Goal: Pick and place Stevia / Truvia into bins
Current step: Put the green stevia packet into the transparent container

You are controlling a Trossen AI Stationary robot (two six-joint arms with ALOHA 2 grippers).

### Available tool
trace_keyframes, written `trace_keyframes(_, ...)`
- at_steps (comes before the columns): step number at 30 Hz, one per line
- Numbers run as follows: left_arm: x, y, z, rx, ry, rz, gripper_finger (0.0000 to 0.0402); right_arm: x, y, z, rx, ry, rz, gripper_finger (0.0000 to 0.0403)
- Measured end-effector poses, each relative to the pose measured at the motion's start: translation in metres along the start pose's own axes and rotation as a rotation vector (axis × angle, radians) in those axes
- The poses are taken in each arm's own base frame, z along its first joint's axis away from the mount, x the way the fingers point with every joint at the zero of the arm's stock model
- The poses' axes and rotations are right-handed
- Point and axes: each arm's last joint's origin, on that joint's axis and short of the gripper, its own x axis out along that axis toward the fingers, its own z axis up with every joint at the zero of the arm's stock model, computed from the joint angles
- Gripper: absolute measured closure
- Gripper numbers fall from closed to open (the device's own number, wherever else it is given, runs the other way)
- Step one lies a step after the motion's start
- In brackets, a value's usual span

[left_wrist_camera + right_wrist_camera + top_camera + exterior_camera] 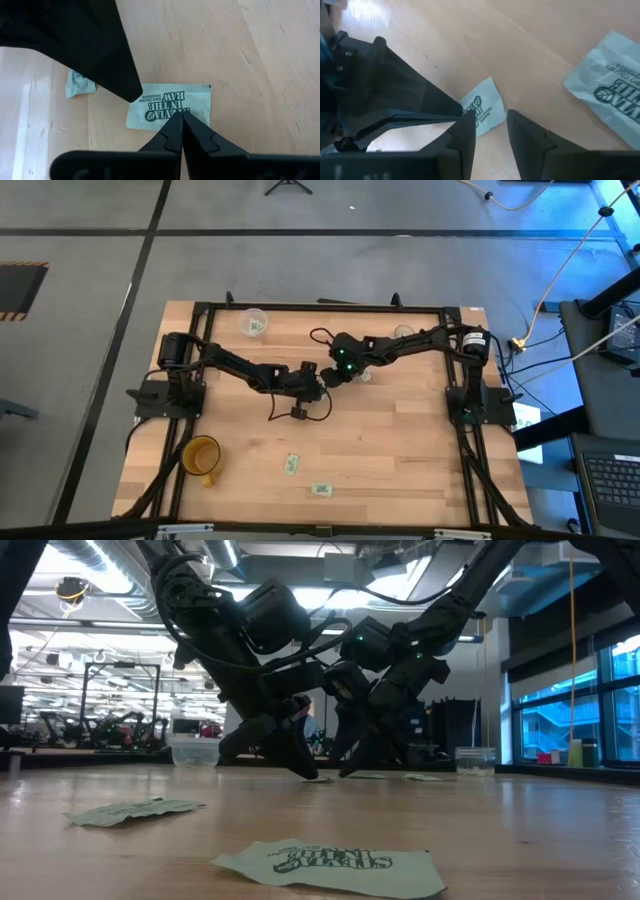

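A whitish Stevia sachet with green print (167,102) lies flat mid-table. My left gripper (182,116) is shut with its tips on it. My right gripper (490,131) is open; its fingers stand on either side of one end of that sachet (482,111), and I cannot tell whether they touch it. A second sachet (607,90) lies close by. Two more lie near the front edge (291,464) (320,490). The bins stand at the far side: a cloudy cup (253,322) and a clear cup (403,333). My left gripper presses its shut fingertips (175,127) on the sachet's printed face, near the middle of one long edge (183,109). The fingers slant down from the table's left. The sachet lies flat on the wood.
A yellow-orange mug (200,455) stands near the front left corner. A small dark block on a cable (297,412) is the left arm's wrist camera. The two arms meet tip to tip at mid-table (328,375). Bare wood lies toward the front right.
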Motion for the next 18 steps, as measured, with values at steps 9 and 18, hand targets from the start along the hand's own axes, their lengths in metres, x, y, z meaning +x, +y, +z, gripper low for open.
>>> trace_keyframes(9,0.0002,0.0002,-0.0001,0.0,0.005,0.015,0.04,0.0003,-0.0001,-0.001,0.0,0.007,-0.004,0.0324)
trace_keyframes(18,0.0006,0.0011,0.0014,-0.003,-0.012,0.034,0.04,0.0003,-0.0001,-0.0009,-0.022,0.007,-0.003,0.0324)
